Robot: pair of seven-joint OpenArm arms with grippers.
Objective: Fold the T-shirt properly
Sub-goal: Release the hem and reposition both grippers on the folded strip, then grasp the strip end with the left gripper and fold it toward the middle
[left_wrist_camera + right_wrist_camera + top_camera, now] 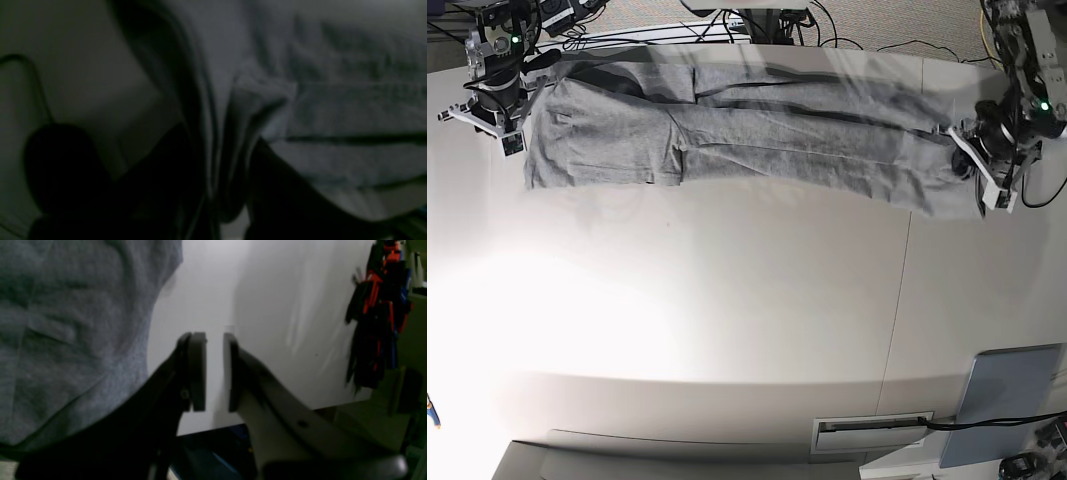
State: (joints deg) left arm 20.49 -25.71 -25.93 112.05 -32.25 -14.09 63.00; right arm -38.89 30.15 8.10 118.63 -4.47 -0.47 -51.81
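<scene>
Shirt: the T-shirt [757, 140] lies stretched in a long band across the far part of the surface [757, 330], partly folded lengthwise, one end by each of my arms
Left tool: my left tool [230, 186] sits at the shirt's end on the base view's right; wrist view is v. dark, but a bunched ridge of grey cloth runs between the two dark fingers, so I judge it clamped on fabric
Right tool: my right tool [215, 371] has a narrow gap btwn the pads, bare surface showing through, nothing held; shirt edge is just beside it, not in it
Risk 1: only one end is gripped, so if the left arm pulls, the band could drag or skew, no counter-hold
Risk 2: left grip looks like a bunch, maybe several layers; lifting could undo the lengthwise fold
Risk 3: right tool closing where it is would catch air, since cloth is off to its side
Risk 4: creases near the sleeve end may get folded in
</scene>
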